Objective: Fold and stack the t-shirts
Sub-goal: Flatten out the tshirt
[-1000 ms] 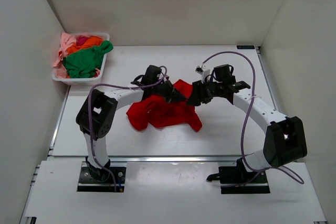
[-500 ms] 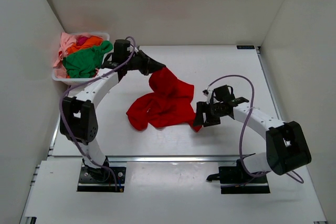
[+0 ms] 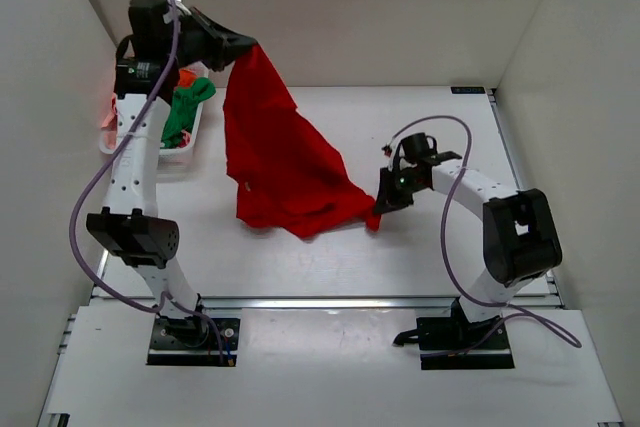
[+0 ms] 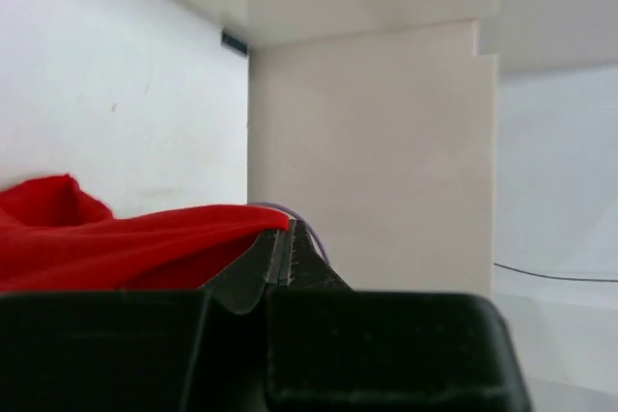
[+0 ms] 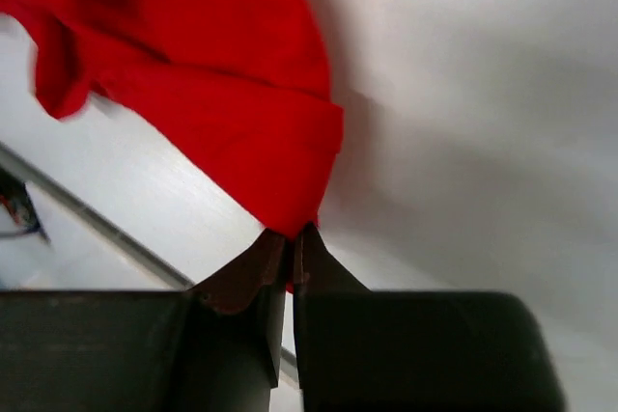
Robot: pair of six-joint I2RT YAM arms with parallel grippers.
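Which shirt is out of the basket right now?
The red t-shirt, hanging lifted over the table; the green t-shirt and orange t-shirt lie in the white basket.

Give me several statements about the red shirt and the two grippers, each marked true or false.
1. The left gripper holds the red t-shirt raised high. True.
2. The right gripper is open, clear of the cloth. False: it is shut on the shirt's lower corner.
3. A green t-shirt lies in the basket. True.
4. The red t-shirt lies folded flat on the table. False: it hangs unfolded between both grippers.
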